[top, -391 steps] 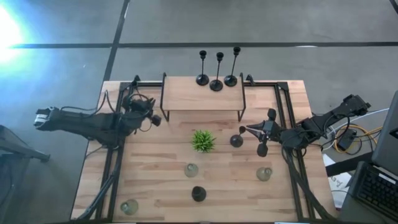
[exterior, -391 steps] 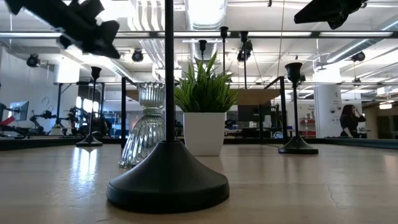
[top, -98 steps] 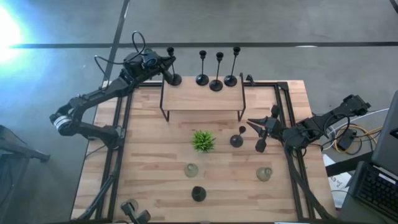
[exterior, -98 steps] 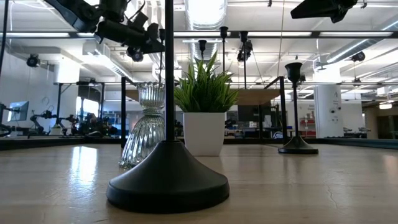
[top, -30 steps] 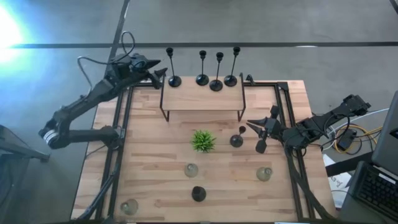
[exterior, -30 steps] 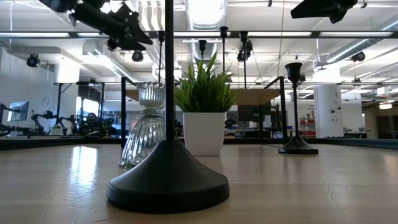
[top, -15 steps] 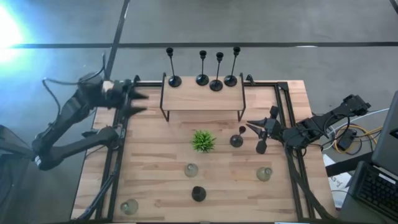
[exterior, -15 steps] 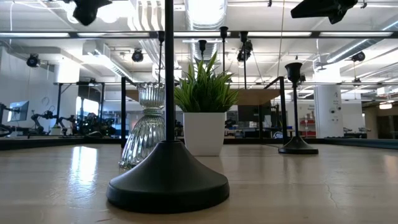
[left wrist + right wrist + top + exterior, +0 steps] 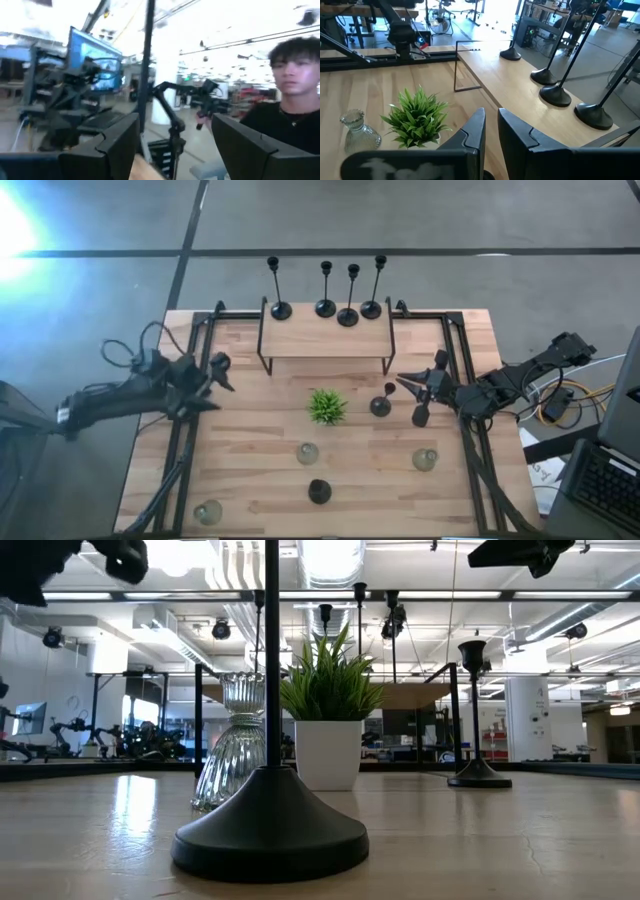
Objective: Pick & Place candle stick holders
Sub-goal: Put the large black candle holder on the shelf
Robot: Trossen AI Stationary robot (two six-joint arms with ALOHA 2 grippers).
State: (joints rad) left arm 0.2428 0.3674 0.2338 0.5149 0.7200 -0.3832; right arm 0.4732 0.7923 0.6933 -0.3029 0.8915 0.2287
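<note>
Four black candle stick holders stand by their round bases in a row on the raised wooden shelf at the far side. Two more black ones and three squat glass ones stand on the table. My left gripper hovers open over the table's left rail with nothing between its fingers. My right gripper waits shut at the right, pointing past the green plant.
The potted plant stands mid-table, between the shelf and the glass holders. Black frame rails run along the table's left and right sides. A person shows in the room beyond the left gripper. A glass holder stands at the near left.
My left gripper has drawn back from the leftmost black holder on the shelf, toward the table's left and near edges, tipping from pointing down to about level. It has opened. That holder keeps standing upright on the shelf.
</note>
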